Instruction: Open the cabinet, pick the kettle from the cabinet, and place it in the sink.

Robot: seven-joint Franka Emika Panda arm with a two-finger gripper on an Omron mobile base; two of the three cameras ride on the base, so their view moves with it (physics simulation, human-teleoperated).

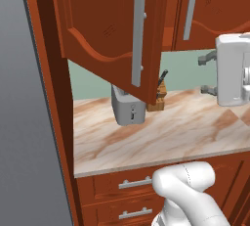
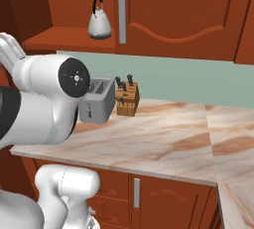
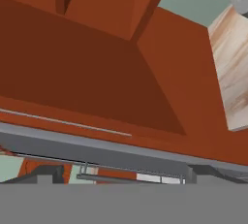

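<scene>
Small silver-grey bell-shaped kettle [image 2: 99, 25] on shelf inside opened reddish-brown wooden cabinet [image 2: 163, 15], above boxy grey toaster [image 2: 96, 99]. Judged light, rigid, slippery; best taken by arched handle. Gripper [image 1: 209, 75] jaws spread wide, empty.

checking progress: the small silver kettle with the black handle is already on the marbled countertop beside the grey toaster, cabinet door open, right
Not quite. The small silver-grey bell-shaped kettle sits on the shelf inside the reddish-brown wooden wall cabinet, above the boxy grey toaster. The door is open. The right base view shows it.
</scene>
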